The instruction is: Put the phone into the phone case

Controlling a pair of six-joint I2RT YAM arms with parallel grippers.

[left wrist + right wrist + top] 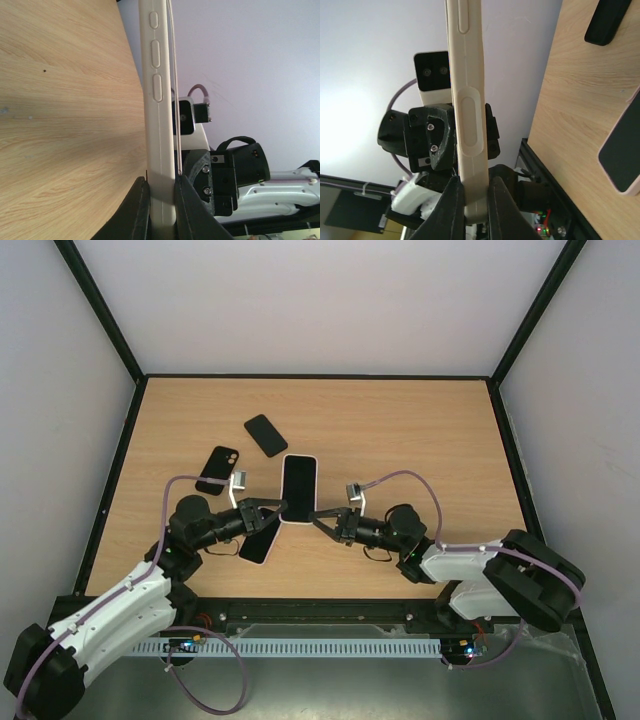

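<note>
The left gripper [283, 506] and right gripper [318, 515] are each clamped tight on the near end of the cream case [159, 125], one from either side, with the phone [298, 485] in it.

Four flat items: one cream phone case [298, 490], one pale-edged phone [257, 544], one plain black slab [265, 435], one lens-cutout black slab [217, 470]. Two arms: left end effector [281, 508], right end effector [316, 517].

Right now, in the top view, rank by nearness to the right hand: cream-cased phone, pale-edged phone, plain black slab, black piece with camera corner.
1. Cream-cased phone, centre, held in the right hand.
2. Pale-edged phone, left of it, near side.
3. Plain black slab, back left.
4. Black piece with camera corner, far left.
</note>
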